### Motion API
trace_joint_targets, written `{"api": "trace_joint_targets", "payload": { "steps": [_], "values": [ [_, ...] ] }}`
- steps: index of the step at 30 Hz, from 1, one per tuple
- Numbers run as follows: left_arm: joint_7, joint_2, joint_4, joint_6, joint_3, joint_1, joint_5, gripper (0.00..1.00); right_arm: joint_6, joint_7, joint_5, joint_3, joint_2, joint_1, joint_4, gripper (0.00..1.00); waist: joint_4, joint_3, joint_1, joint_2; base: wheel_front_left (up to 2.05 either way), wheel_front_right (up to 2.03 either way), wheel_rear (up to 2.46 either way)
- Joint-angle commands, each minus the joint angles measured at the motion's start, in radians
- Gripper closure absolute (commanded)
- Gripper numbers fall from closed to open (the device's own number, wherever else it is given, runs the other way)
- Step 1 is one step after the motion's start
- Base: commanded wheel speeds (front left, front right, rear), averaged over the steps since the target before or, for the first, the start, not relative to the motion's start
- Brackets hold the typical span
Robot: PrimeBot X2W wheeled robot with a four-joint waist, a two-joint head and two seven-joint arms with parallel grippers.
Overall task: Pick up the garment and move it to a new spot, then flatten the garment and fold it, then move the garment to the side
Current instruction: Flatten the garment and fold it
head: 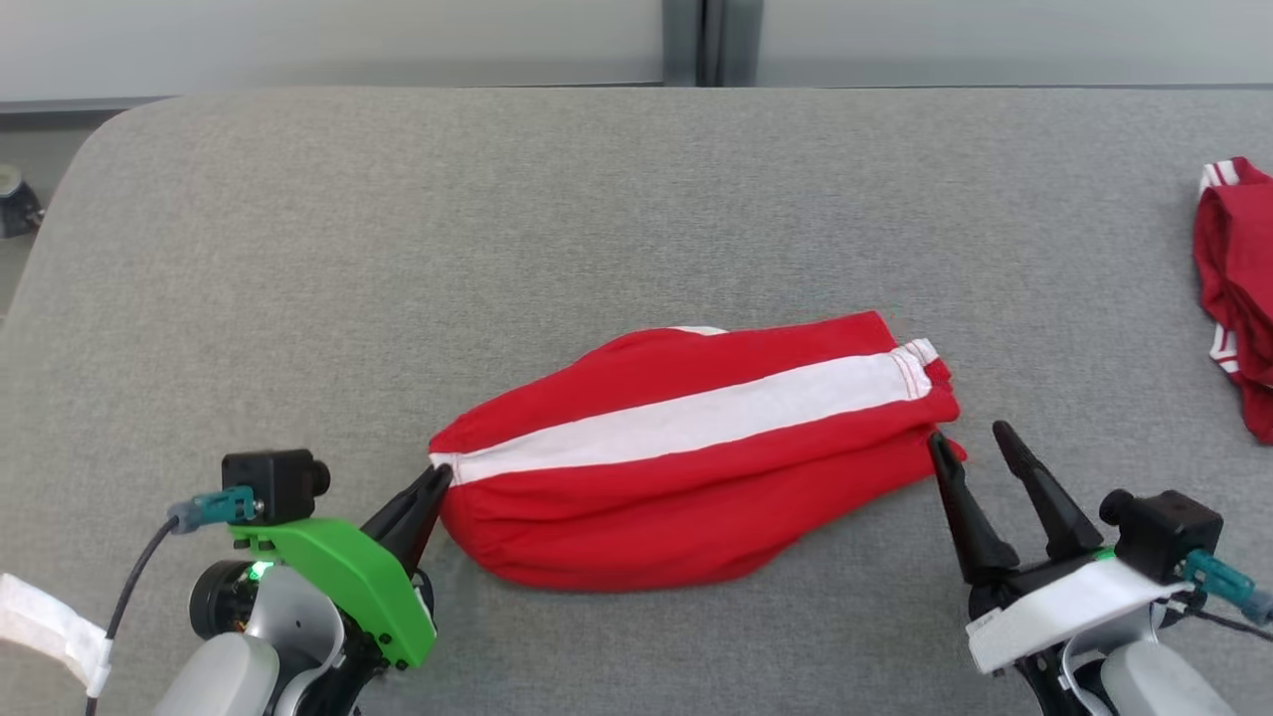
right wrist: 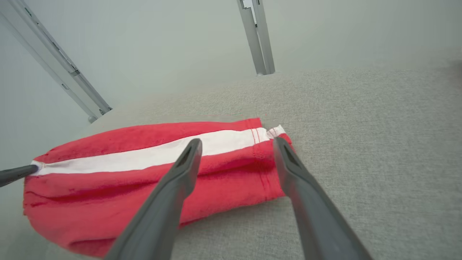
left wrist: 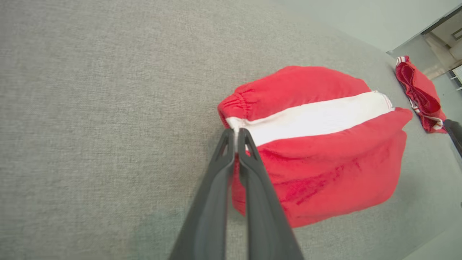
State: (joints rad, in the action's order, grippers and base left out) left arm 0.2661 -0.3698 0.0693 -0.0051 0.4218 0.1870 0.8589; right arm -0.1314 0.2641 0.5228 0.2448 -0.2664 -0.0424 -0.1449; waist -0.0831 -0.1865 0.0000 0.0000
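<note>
Presently, your holdings at this station are:

1. Table [head: 597, 199]: a grey cloth top with a rounded far-left corner. Everything below lies on it.
2. Garment [head: 696, 517]: red, with one broad white stripe [head: 696, 423] running along it from left to right. You will find it at the middle of the table, towards the near edge, lying down but doubled over and puffed rather than flat. Its gathered waistband is at the left end and its stitched hem at the right end.
3. Left gripper [head: 438, 475]: your fingers are pressed together at the garment's left end, pinching the waistband edge just where the stripe finishes. In the left wrist view a sliver of white cloth shows between the tips [left wrist: 236, 131].
4. Right gripper [head: 967, 435]: your fingers stand wide apart and hold nothing, at the garment's right end on its near corner. In the right wrist view one tip [right wrist: 195, 142] hangs over the red cloth and the other sits just off the hem. You cannot tell whether either one touches.
5. Second garment [head: 1238, 288]: also red with white trim, crumpled at the far right edge, well apart from the first.
</note>
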Motion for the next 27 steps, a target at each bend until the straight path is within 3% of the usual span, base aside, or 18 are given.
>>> {"api": "trace_joint_targets", "payload": {
  "steps": [1,4,7,12,15,24,26,27],
  "values": [
    [-0.021,0.0,0.032,-0.009,0.003,0.008,-0.019,1.0,0.002,-0.005,0.065,0.043,-0.038,-0.026,-0.02,0.0,-0.016,-0.002,0.0,0.0,0.0,0.0,0.0],
    [-0.049,0.01,0.09,-0.022,0.008,0.022,-0.029,1.0,0.002,-0.057,0.216,0.115,-0.121,-0.104,-0.015,0.0,-0.016,-0.001,0.0,0.0,0.0,0.0,0.0],
    [-0.067,0.018,0.128,-0.035,0.012,0.037,-0.034,1.0,0.002,-0.183,0.398,0.177,-0.21,-0.176,0.015,0.0,-0.015,-0.008,0.0,0.0,0.0,0.0,0.0],
    [-0.081,0.029,0.163,-0.05,0.025,0.063,-0.043,1.0,0.001,-0.371,0.562,0.237,-0.317,-0.291,0.03,0.0,-0.024,-0.026,0.0,0.0,0.0,0.0,0.0],
    [-0.091,0.038,0.18,-0.059,0.034,0.079,-0.046,1.0,0.001,-0.442,0.576,0.264,-0.365,-0.354,0.002,0.0,-0.032,-0.04,0.0,0.0,0.0,0.0,0.0],
    [-0.113,0.055,0.211,-0.075,0.048,0.109,-0.048,1.0,0.001,-0.474,0.577,0.36,-0.369,-0.446,-0.089,0.0,-0.052,-0.082,0.0,0.0,0.0,0.0,0.0],
    [-0.116,0.056,0.215,-0.076,0.049,0.114,-0.047,1.0,0.001,-0.463,0.569,0.386,-0.37,-0.461,-0.102,0.1,-0.052,-0.088,0.0,0.0,0.0,0.0,0.0],
    [-0.118,0.056,0.216,-0.077,0.049,0.116,-0.046,1.0,0.001,-0.459,0.567,0.399,-0.37,-0.468,-0.109,0.49,-0.052,-0.091,0.0,0.0,0.0,0.0,0.0]
  ]
}}
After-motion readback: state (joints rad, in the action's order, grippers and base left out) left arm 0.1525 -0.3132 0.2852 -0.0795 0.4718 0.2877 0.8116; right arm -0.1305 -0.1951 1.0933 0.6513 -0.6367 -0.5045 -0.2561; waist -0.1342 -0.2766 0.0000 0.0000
